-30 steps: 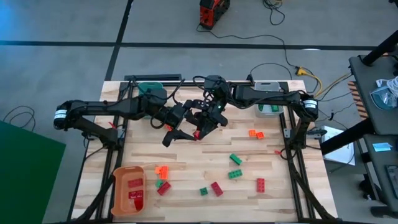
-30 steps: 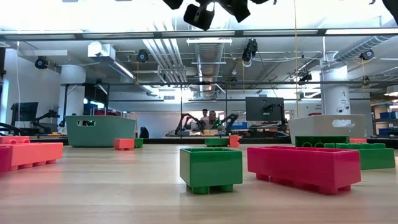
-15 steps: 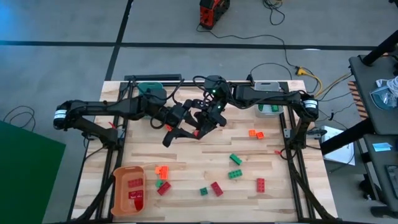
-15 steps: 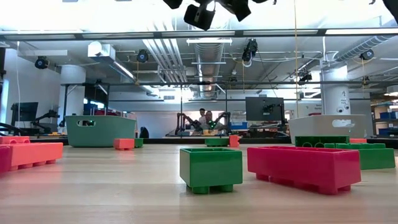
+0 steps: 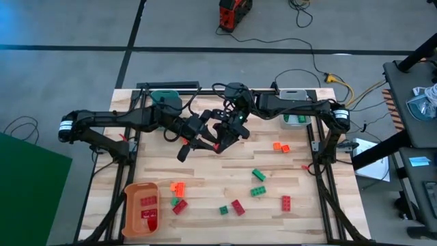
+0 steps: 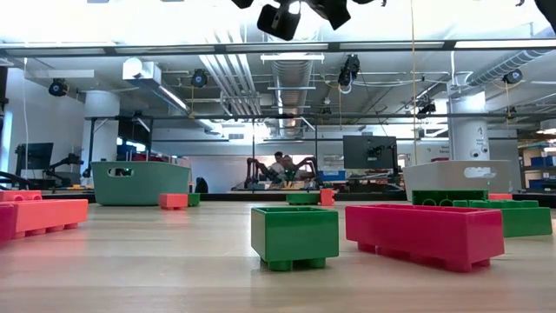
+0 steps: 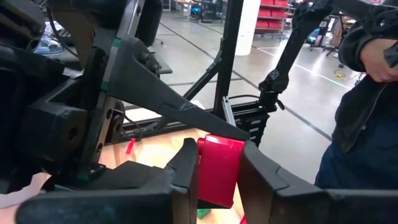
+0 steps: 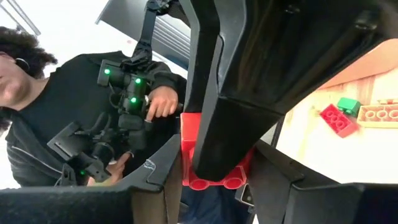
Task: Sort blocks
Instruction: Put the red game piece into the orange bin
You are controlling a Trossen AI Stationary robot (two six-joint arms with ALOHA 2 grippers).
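Seen from overhead, the left tool (image 5: 207, 145) and right tool (image 5: 223, 140) meet above the middle of the worktop (image 5: 205, 171), both clamped on one red block (image 5: 216, 146) held in the air. Only the wrist views show that grip clearly: the left wrist view has the block (image 7: 217, 169) pinched between its fingers (image 7: 186, 168), and the right wrist view also catches a person (image 8: 93, 112) holding a controller. The low view shows a green block (image 6: 294, 236) and a red block (image 6: 424, 233) up close. No writing is readable.
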